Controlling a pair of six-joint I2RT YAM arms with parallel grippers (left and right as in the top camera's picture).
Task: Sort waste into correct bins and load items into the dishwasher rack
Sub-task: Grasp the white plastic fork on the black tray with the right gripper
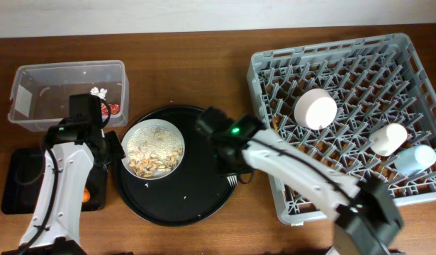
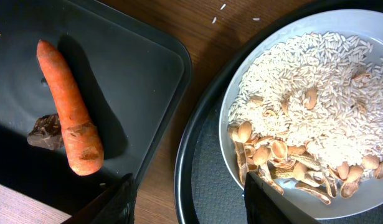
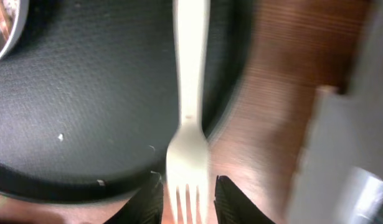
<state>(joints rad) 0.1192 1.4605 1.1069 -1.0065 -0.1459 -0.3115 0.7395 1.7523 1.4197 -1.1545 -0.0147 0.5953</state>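
Right end effector (image 3: pixel 188 199) closed on the white fork (image 3: pixel 190 93); left end effector (image 2: pixel 191 205) spread beside the plate (image 2: pixel 356 205).
The rack (image 1: pixel 345 64) at the surface's right edge holds four items: bowl (image 1: pixel 315 110), cream cup (image 1: pixel 388 138), blue cup (image 1: pixel 416 159), orange-brown utensil. The one fork is above the round black tray (image 1: pixel 182 205), its blurred tines held between the fingers. One carrot (image 2: pixel 70 118) lies in the shallow black tray (image 2: pixel 135 74).

Nothing written, no number and no brand could be read in any view. The white label (image 1: pixel 22 101) at the left end of the clear tub (image 1: pixel 69 66) looked blank from above. Any print on the red wrapper (image 1: pixel 113 108) inside it was too small to read.
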